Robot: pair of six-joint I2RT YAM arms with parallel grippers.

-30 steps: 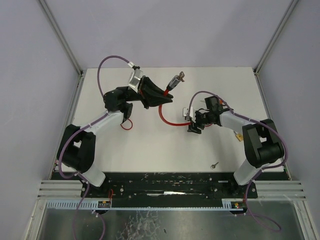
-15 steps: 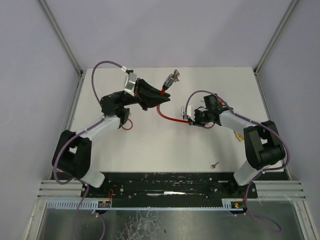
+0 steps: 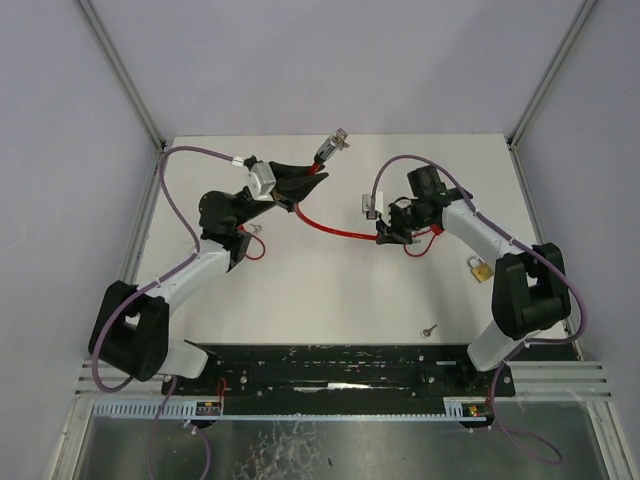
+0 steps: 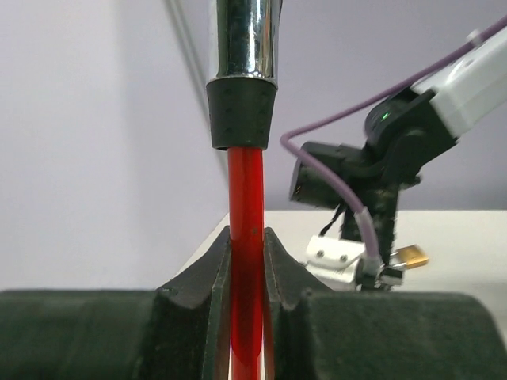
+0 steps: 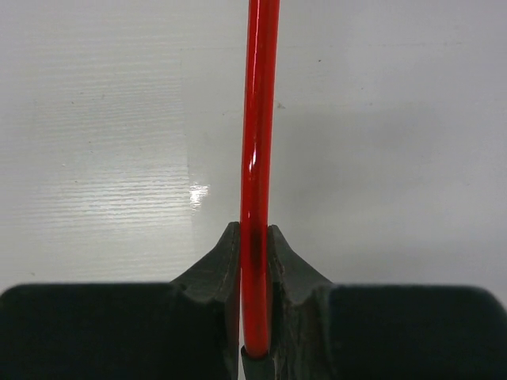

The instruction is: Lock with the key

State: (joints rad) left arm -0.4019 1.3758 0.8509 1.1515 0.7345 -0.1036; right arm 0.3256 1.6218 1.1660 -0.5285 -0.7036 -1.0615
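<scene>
Pinching the red cable (image 5: 257, 119), left gripper (image 4: 246, 252) and right gripper (image 5: 253, 252) both sit narrow; only overhead shows the key (image 3: 429, 328) (loose).

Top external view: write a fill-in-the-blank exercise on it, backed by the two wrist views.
1. The left gripper and the right gripper are both shut on the same glossy ____ cable.
2. The small brass padlock lies on the white table beside the ____ arm.
3. The small silver key lies loose near the table's near edge, held by ____ gripper.

Missing words: red; right; neither.
</scene>
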